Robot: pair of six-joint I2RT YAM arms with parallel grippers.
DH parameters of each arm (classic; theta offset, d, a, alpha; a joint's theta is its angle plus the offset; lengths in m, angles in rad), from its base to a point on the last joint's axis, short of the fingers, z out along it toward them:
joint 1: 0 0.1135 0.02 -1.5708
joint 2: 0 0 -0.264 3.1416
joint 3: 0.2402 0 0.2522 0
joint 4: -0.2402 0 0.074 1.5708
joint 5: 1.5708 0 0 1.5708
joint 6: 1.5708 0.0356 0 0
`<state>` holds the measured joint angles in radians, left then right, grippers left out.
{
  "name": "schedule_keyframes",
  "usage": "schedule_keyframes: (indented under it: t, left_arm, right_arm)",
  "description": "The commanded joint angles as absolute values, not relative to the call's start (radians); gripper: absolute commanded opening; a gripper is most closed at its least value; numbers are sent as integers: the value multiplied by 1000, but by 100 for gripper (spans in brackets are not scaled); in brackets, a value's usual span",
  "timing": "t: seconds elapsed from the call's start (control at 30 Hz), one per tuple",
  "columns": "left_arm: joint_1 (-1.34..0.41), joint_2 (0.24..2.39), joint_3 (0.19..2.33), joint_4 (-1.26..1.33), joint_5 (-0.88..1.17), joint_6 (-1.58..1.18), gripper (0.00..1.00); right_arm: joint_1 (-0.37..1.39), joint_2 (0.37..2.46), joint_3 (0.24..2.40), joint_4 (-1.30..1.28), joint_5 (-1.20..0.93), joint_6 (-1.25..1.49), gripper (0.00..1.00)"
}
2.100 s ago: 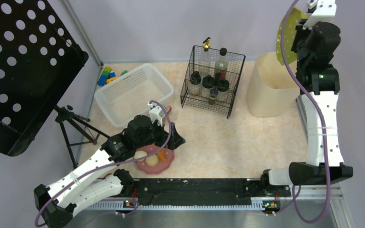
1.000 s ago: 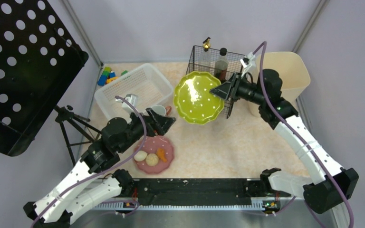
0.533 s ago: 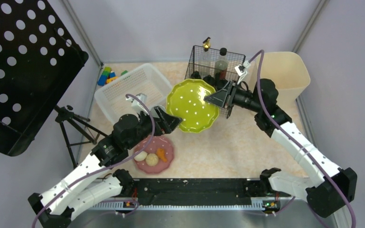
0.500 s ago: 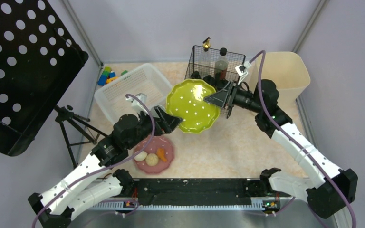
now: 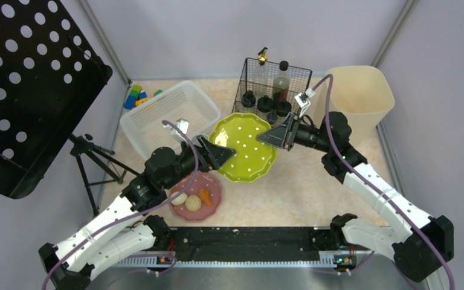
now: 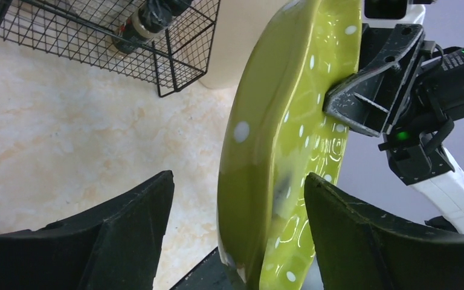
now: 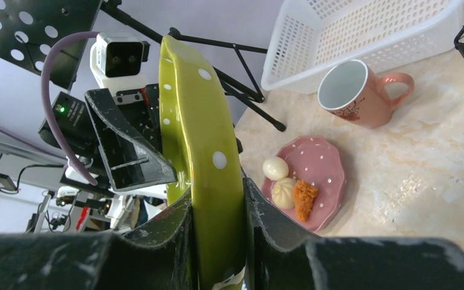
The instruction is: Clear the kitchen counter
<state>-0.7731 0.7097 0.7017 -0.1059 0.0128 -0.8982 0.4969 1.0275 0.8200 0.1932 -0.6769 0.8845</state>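
On the beige marbled counter (image 5: 314, 187), a green plate with white dots (image 5: 244, 148) hangs tilted above the surface between both arms. My right gripper (image 5: 267, 138) is shut on its right rim; the right wrist view shows both fingers pressed on the plate (image 7: 208, 163). My left gripper (image 5: 220, 155) is open. Its jaws stand either side of the plate's left rim (image 6: 278, 151) with a gap on both sides. A pink plate (image 5: 208, 193) with two buns and an orange piece lies below the left gripper. A pink mug (image 7: 353, 90) stands by it.
A white basket (image 5: 157, 115) sits at the back left with toy blocks (image 5: 138, 95) behind it. A wire rack of bottles (image 5: 272, 78) stands at the back centre and a beige bin (image 5: 362, 90) at the back right. A black perforated panel (image 5: 18, 90) on a tripod (image 5: 90, 157) stands left.
My right arm has carried the green plate from above the bin down and left to the counter's middle. My left gripper has risen from the pink plate and now straddles the green plate's rim.
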Motion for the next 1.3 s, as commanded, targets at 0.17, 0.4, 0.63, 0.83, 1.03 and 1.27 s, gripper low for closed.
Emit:
schedule_keyframes:
  t: [0.17, 0.4, 0.63, 0.83, 1.03, 1.27]
  left_arm:
    - [-772, 722, 698, 34, 88, -918, 57]
    - [-772, 716, 703, 29, 89, -907, 26]
    - [-772, 714, 711, 13, 80, -901, 0]
    - [-772, 700, 727, -49, 13, -875, 0]
    - [-772, 640, 797, -208, -213, -777, 0]
    - [-772, 606, 860, -341, -463, -705, 0]
  right_arm:
    - [514, 994, 841, 358, -686, 933, 0]
    - [514, 1002, 843, 321, -650, 894, 0]
    - [514, 1005, 828, 274, -615, 855, 5]
    - [513, 1019, 815, 267, -611, 842, 32]
    - [513, 1038, 851, 108, -549, 723, 57]
    - [506, 1003, 845, -33, -453, 609, 63]
